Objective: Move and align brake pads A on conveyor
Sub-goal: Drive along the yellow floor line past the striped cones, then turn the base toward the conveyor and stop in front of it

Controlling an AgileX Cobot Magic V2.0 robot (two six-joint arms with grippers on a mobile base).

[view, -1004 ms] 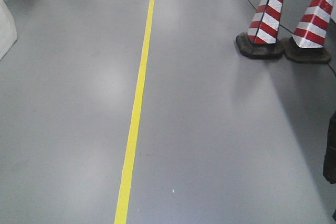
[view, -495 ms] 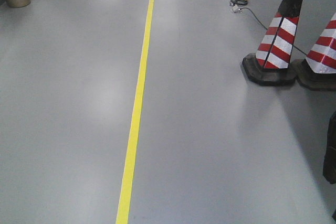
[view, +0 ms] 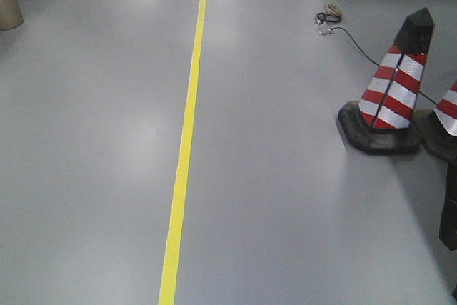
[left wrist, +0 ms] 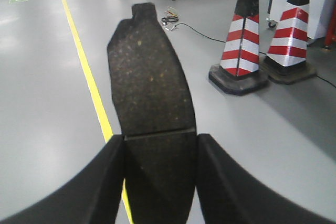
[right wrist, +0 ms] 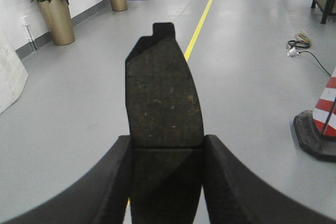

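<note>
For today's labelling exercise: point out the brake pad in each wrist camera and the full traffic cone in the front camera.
left brake pad [left wrist: 149,85], left wrist view, on its rough face above the groove.
right brake pad [right wrist: 164,98], right wrist view, on its rough face above the groove.
traffic cone [view: 395,94], front view, on its striped side.

1. Smooth grey factory floor fills the front view, glossy enough to throw soft reflections.
2. A narrow yellow painted line runs from six o'clock straight up to twelve.
3. At three o'clock, a red-and-white striped traffic cone on a black base stands on the floor; a second striped cone sits just beside it, cut by the edge.
4. At one o'clock, a small coiled bundle of cable lies there, its black lead trailing toward the cones.
5. At ten o'clock, a tan cylindrical planter pot.
</note>
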